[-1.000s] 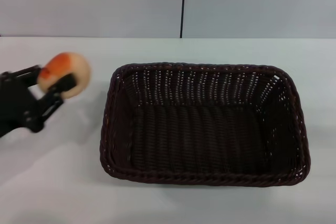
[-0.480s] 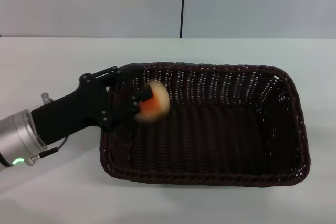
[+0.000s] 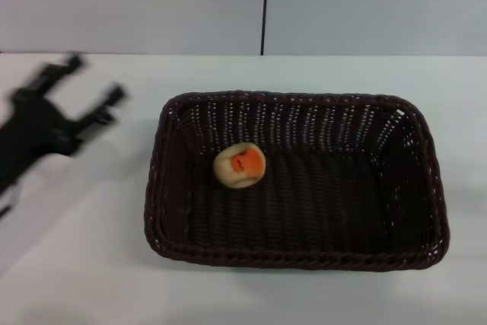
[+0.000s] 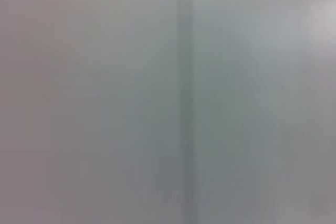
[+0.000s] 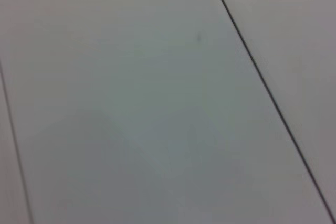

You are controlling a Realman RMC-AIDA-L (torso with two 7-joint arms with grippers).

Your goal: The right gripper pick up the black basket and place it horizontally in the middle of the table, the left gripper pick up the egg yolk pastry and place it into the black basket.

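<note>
Since the egg yolk pastry point(image 3: 240, 165) lies loose inside the black basket point(image 3: 297, 253) mid-worktop point(image 3: 76, 264), left of its centre, the left end effector point(image 3: 93, 89) hangs wide, holding nothing, off to the left

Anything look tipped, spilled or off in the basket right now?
Nothing stands out. The small cream pastry with an orange top sits whole inside the dark woven wicker basket, left of centre. The basket lies level on the white table. The black left claw is open, clear of it.
</note>
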